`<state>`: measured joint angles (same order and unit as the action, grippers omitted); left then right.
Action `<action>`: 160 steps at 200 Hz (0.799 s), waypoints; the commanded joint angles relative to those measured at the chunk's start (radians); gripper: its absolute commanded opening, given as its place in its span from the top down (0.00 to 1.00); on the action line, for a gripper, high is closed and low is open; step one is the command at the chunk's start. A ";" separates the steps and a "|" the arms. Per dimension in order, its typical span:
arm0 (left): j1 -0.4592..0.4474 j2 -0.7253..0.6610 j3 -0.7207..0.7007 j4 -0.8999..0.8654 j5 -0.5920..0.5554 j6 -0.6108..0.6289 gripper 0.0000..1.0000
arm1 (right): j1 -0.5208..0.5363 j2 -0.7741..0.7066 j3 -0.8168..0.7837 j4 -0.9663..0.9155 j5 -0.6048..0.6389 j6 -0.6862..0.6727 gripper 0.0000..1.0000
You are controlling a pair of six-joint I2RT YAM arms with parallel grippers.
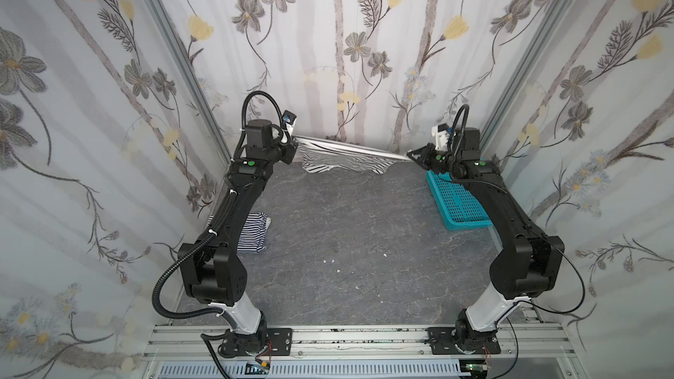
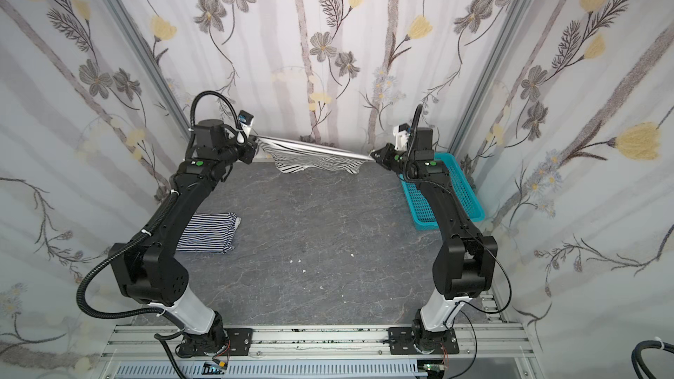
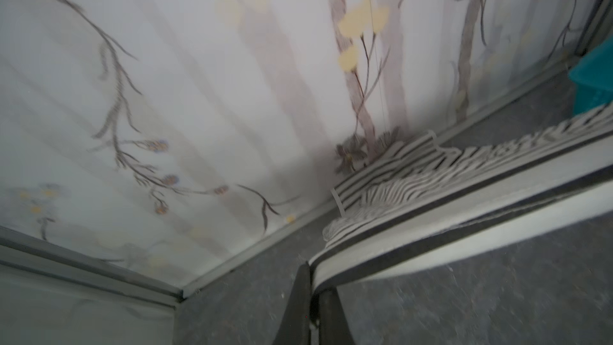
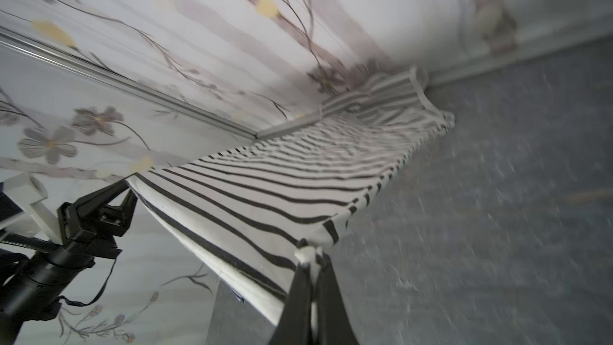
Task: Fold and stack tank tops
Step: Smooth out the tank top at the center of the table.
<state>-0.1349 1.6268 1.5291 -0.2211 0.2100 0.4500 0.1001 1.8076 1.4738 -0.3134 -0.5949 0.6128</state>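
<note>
Both top views: the L arm hides part of the fine-stripe top, which lies folded on the table at 9 o'clock. The R arm covers much of the blue-green basket at 2 o'clock. The left gripper sits mostly behind its own wrist, so I can't see its jaws here. The right gripper is pressed together on one end of the wide-stripe top. That top is at 12 o'clock, pulled tight btw. the two grippers. Its low part droops onto the table by the flower curtain.

L wrist view: blurry. The left gripper is pinched tight on the white edge of the wide-stripe top. The basket is cut off at the pic's edge.

R wrist view: blurry too. The right gripper pinches a corner of the wide-stripe top. Across the cloth, the left gripper nips the other end.
</note>
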 commanded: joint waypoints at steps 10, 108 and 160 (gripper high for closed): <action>-0.001 -0.164 -0.305 0.028 0.069 0.048 1.00 | 0.000 -0.180 -0.321 0.212 0.006 0.016 1.00; -0.064 -0.571 -0.867 -0.226 0.101 0.219 1.00 | 0.071 -0.420 -0.849 0.242 0.042 0.003 1.00; -0.118 -0.606 -0.953 -0.323 0.078 0.280 1.00 | 0.148 -0.535 -1.034 0.276 0.095 0.071 1.00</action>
<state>-0.2321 1.0229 0.6010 -0.4793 0.2996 0.6769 0.2214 1.3029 0.4942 -0.1066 -0.5400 0.6468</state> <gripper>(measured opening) 0.050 0.049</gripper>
